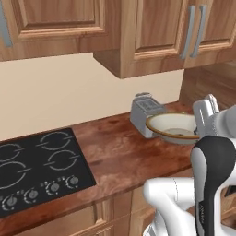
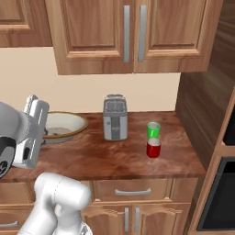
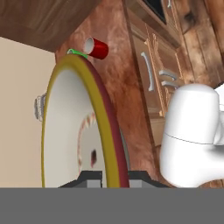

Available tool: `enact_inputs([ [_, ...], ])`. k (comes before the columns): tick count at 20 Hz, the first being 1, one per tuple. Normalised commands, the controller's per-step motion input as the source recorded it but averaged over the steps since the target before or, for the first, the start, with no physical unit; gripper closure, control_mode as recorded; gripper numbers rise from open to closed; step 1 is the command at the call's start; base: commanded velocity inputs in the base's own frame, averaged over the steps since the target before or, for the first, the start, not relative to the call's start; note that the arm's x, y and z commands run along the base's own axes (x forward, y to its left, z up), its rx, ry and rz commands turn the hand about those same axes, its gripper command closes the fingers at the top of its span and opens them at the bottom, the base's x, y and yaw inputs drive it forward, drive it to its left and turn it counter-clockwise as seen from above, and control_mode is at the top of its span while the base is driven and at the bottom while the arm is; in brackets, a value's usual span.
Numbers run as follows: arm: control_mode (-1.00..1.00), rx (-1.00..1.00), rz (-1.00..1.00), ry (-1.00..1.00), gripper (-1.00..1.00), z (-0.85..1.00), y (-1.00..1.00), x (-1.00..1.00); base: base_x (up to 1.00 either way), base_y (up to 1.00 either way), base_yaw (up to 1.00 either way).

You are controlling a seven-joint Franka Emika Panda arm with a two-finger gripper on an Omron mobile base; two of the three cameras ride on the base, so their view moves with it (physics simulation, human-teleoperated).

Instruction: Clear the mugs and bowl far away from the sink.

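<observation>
Clamped narrowly on the rim of the wide shallow bowl (image 3: 65, 131), the tool (image 3: 111, 177) has one dark finger tip on each side of the tan edge in the hand view, so the bowl is pinched between them. That bowl (image 1: 173, 126), cream-white inside with a darker mark near its centre, appears in the left base view just beside the silver two-slot toaster (image 1: 145, 113), with the white wrist of the arm at its right edge. In the right base view the bowl (image 2: 64, 125) sits to the left of the toaster (image 2: 114, 117), close to it, above the reddish-brown wooden counter (image 2: 114, 158); whether its base touches the counter I cannot tell. Further right on the counter, well apart from the bowl, the small bright green mug (image 2: 153, 129) stands just behind the small red mug (image 2: 153, 149), the two close together. The black stovetop with ring burners (image 1: 37, 168) lies at the left end of the counter, well away from the bowl. Wooden wall cabinets with grey bar handles (image 2: 133, 32) hang above the toaster.
</observation>
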Motion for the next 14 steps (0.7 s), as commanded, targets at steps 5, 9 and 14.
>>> enact_inputs([
  [5,1.00,0.00,0.00,0.00,1.00,0.00,0.00,0.00,0.29,0.00,-0.05],
  [9,-1.00,0.00,0.00,0.04,1.00,-0.17,0.02,0.00,0.00,0.02,0.00],
  [14,-1.00,0.00,0.00,0.09,1.00,-0.34,0.00,0.01,0.00,0.00,0.00],
])
